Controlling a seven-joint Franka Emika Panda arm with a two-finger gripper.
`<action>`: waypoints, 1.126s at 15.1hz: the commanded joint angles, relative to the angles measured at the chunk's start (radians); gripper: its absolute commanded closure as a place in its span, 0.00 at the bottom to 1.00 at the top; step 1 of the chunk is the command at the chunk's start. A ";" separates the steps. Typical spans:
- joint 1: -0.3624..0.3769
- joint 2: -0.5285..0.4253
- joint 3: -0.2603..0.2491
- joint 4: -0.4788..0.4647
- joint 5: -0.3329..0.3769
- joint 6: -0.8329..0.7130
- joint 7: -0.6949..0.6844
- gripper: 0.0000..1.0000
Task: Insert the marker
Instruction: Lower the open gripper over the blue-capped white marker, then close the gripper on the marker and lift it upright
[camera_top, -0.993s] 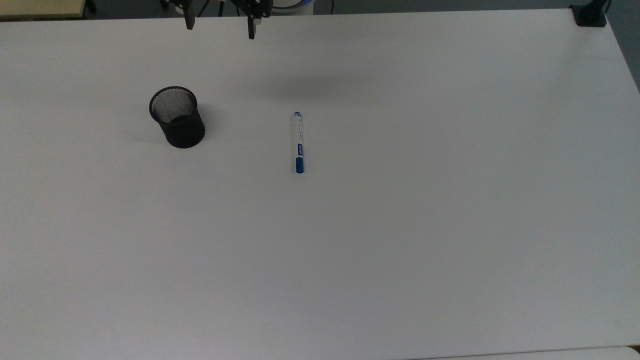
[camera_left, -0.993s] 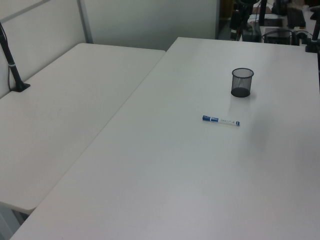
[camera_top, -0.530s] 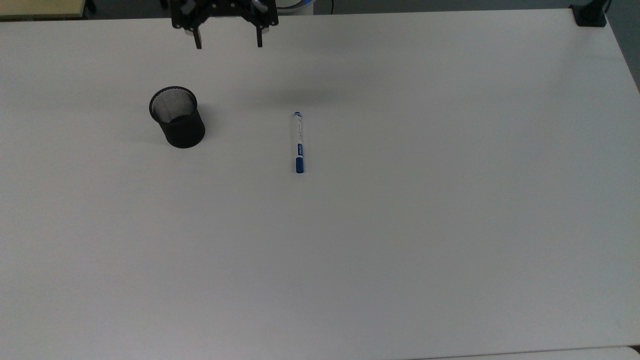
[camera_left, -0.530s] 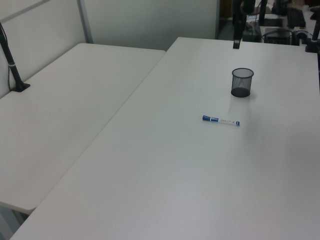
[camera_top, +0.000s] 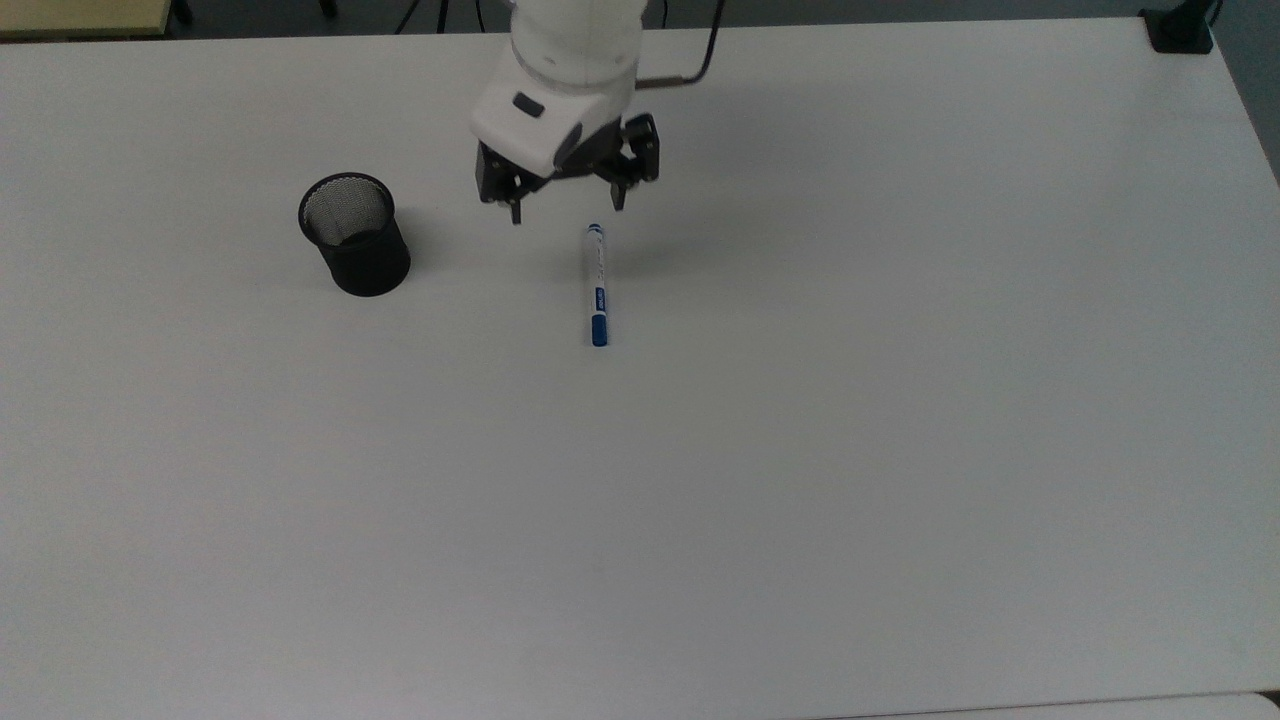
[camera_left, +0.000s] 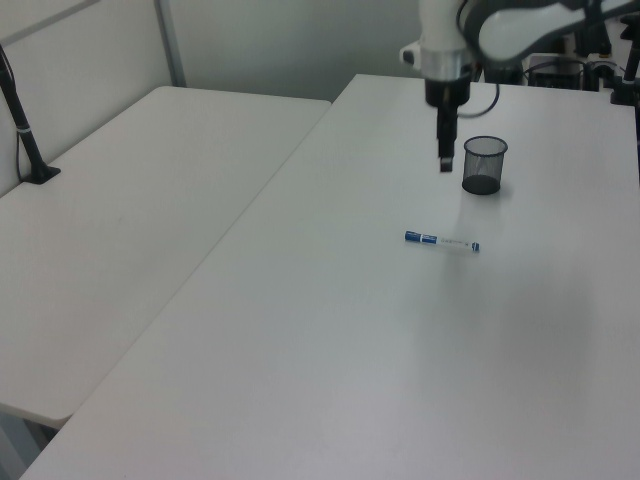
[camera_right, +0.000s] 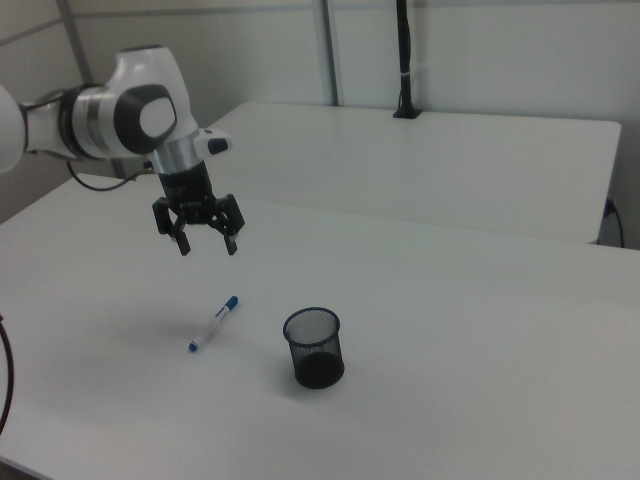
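One claw, fingers spread apart, hangs above the marker lying on the table.

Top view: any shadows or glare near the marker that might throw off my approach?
Top view: a soft shadow of the hand falls on the table just right of the marker; no glare there. Right view: the mesh cup throws only a faint shadow.

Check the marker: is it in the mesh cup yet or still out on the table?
Out. The marker lies flat on the table, apart from the upright mesh cup, with the open gripper above it, not touching.
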 joint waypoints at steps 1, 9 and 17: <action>0.022 0.080 -0.001 -0.015 -0.042 0.137 0.112 0.00; 0.020 0.180 -0.001 -0.076 -0.036 0.366 0.209 0.17; 0.020 0.188 -0.001 -0.113 -0.042 0.372 0.213 0.22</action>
